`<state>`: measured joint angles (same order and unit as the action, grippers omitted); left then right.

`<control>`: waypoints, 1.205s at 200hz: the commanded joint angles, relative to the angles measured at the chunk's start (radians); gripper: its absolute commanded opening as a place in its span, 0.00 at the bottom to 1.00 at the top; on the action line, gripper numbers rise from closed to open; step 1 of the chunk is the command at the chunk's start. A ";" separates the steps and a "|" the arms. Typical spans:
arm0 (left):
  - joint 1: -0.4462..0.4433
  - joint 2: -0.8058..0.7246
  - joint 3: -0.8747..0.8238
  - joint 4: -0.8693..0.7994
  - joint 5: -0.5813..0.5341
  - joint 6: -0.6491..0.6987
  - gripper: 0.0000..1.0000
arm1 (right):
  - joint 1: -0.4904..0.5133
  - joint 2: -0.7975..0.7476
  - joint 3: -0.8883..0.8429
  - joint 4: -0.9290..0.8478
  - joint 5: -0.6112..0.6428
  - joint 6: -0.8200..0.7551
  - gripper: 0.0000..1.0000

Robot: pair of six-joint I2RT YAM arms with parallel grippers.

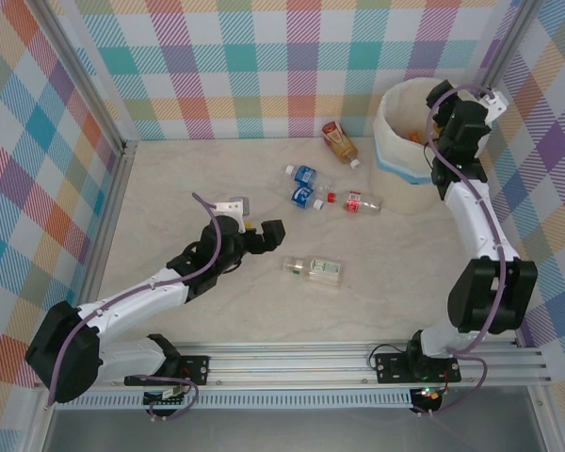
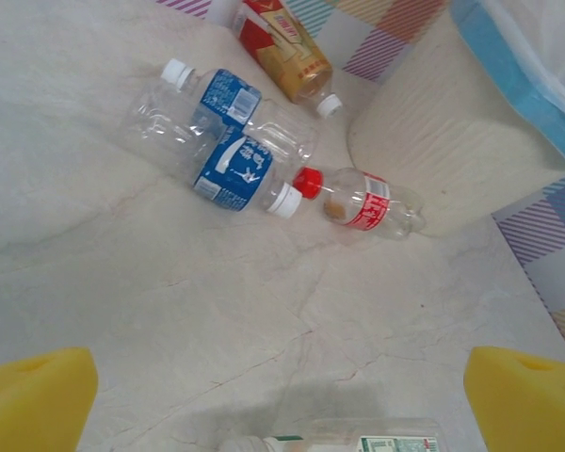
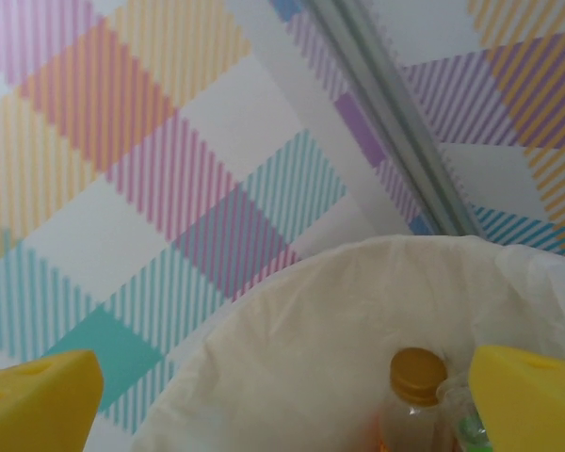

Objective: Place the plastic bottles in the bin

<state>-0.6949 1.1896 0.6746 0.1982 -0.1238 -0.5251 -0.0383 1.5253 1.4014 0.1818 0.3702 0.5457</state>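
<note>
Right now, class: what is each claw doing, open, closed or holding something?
Left claw: open, holding nothing.
Right claw: open over the bin, holding nothing.

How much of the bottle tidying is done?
Done: at least one gold-capped bottle is in the bin. In hand: nothing; the right claw hangs open over the bin, the left claw open above the table. Left: five on the table: the brown bottle, two blue bottles, the red bottle, the green bottle.

Spread right claw [image 3: 282, 405] hangs above gold-capped bottle [image 3: 416, 388] in the bin [image 3: 292, 325].
</note>
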 commanded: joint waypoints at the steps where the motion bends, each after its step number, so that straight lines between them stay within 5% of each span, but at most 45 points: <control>1: 0.020 0.022 -0.002 -0.020 -0.045 -0.030 1.00 | 0.015 -0.082 -0.023 -0.069 -0.258 -0.169 1.00; 71: 0.043 0.073 0.001 -0.004 -0.064 -0.059 1.00 | 0.069 -0.242 -0.156 -0.206 -0.685 -0.264 1.00; 154: 0.060 0.093 -0.027 -0.002 -0.104 -0.093 1.00 | 0.406 -0.205 -0.267 -0.626 -0.852 -0.847 1.00; 187: 0.064 0.113 -0.029 0.011 -0.118 -0.107 1.00 | 0.567 -0.128 -0.293 -0.762 -0.716 -1.003 1.00; 241: 0.069 0.142 -0.036 0.025 -0.150 -0.141 1.00 | 0.675 0.036 -0.285 -0.894 -0.550 -1.116 1.00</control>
<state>-0.6361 1.3205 0.6540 0.1864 -0.2348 -0.6373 0.6094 1.5089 1.1198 -0.6132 -0.2691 -0.4622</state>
